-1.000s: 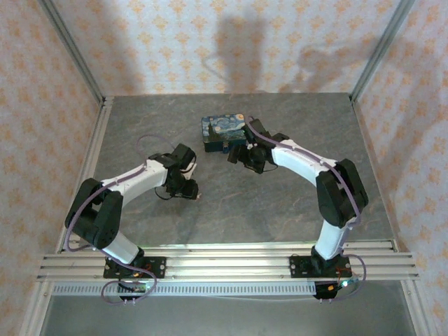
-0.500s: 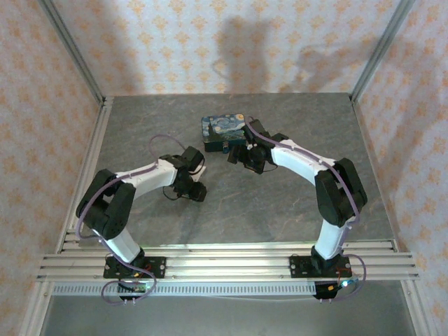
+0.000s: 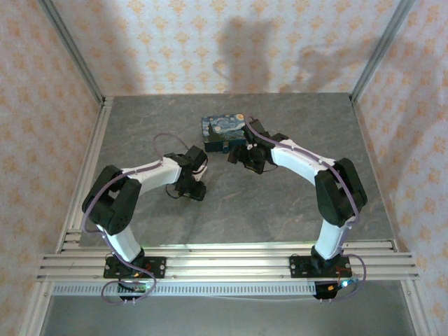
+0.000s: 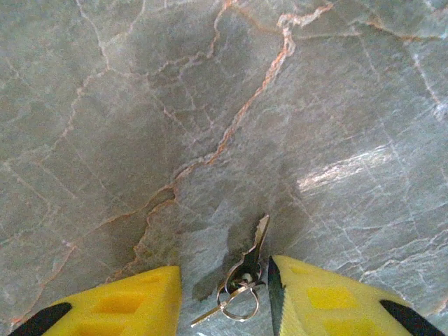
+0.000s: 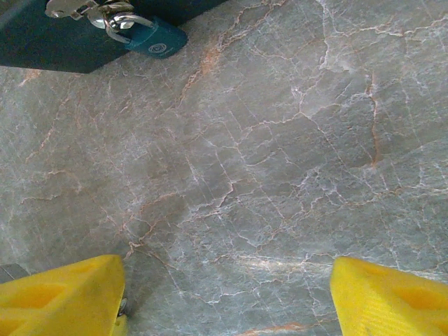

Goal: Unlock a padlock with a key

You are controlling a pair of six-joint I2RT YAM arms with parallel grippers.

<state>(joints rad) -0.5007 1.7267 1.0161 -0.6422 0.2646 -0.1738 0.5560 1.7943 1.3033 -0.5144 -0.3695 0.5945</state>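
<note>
Two views differ: open left end effector [image 4: 222,280] straddles the key [image 4: 260,231] (ringed), open right end effector [image 5: 227,280] faces the padlock [image 5: 150,36].

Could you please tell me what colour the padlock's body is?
The padlock is teal blue; clearest in the right wrist view.

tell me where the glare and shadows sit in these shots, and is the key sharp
Left wrist: a bright glare patch on the table right of centre; the key lies in shadow, fairly sharp. Right wrist: faint sheen low on the stone, the padlock clear. Top external: dark shadows on the back wall.
</note>
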